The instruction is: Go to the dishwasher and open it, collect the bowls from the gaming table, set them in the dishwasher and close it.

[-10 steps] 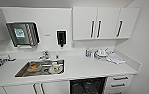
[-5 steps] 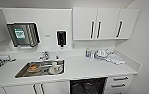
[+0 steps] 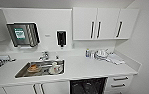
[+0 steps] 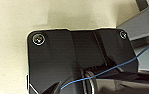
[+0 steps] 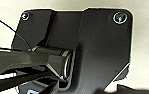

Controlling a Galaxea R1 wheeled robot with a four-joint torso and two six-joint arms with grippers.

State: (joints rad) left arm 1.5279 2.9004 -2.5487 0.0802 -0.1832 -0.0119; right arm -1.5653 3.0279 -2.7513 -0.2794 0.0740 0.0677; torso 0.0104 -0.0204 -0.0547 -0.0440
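Head view has the robot facing a white kitchen counter (image 3: 90,68), and the dishwasher (image 3: 88,86) is the dark opening under the worktop, just right of centre at the lower edge of the picture, between the white cabinet doors (image 3: 37,88) under the sink (image 3: 41,68) and the drawers (image 3: 120,82) on the right. It looks dark inside with no steel front across it, so my guess is the door is already down, but its lower part is cut off by the frame and I can't confirm that. Key relation: the unit sits straight ahead and low, a touch right of the camera's midline, so I'd judge the right arm the nearer one. Both wrist cameras look past the robot's own dark plate at pale floor, so whether either claw is released or clenched I honestly can't tell.
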